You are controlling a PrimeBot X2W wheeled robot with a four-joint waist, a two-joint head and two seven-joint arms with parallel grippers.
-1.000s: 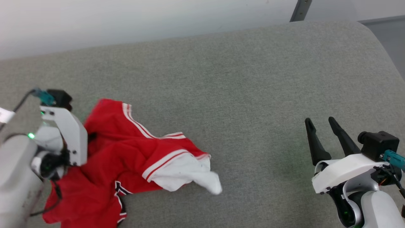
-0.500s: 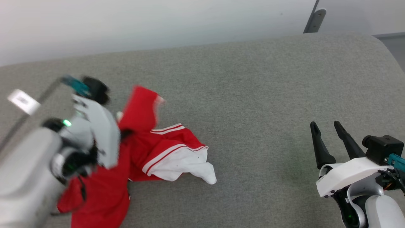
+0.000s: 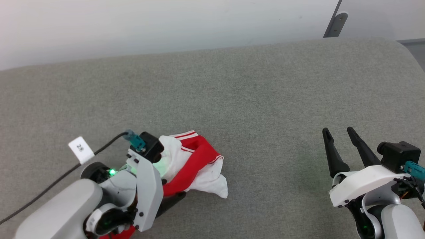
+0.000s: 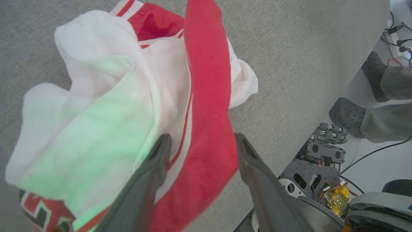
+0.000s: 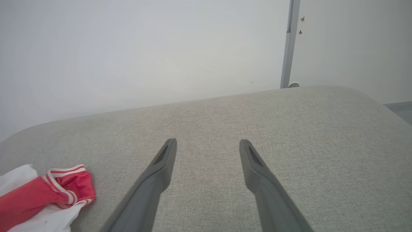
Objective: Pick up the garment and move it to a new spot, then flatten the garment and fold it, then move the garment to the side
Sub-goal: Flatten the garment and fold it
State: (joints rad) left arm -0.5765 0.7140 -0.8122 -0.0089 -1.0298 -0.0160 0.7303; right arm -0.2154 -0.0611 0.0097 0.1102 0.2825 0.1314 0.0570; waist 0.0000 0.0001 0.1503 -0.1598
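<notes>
The garment [image 3: 199, 156] is a red jersey with white sleeves and striped trim, bunched in a heap on the grey cushion at the lower left. My left gripper [image 4: 201, 138] points into this heap. Its fingers [image 4: 151, 180] stand wide apart, and a red band of the garment [image 4: 206, 96] lies loosely between them. White sleeve cloth spreads to the left of that band. Far to the right, my right gripper [image 3: 338, 131] hovers open over bare cushion with nothing between its fingers. In the right wrist view the garment [image 5: 48, 193] lies at the lower left, well away from the right gripper [image 5: 208, 141].
The wide grey cushion [image 3: 252, 99] runs back to a pale wall, with a metal post [image 3: 333, 25] at the far right corner. A black cable with a white tag [image 3: 80, 149] trails from my left wrist. A person's shoes [image 4: 351, 114] stand on the floor beside the cushion's edge.
My left arm swung right and toward me, dragging the spread garment into a tighter heap. Its jaws went from shut on the cloth to wide apart. The head camera also shifted.
</notes>
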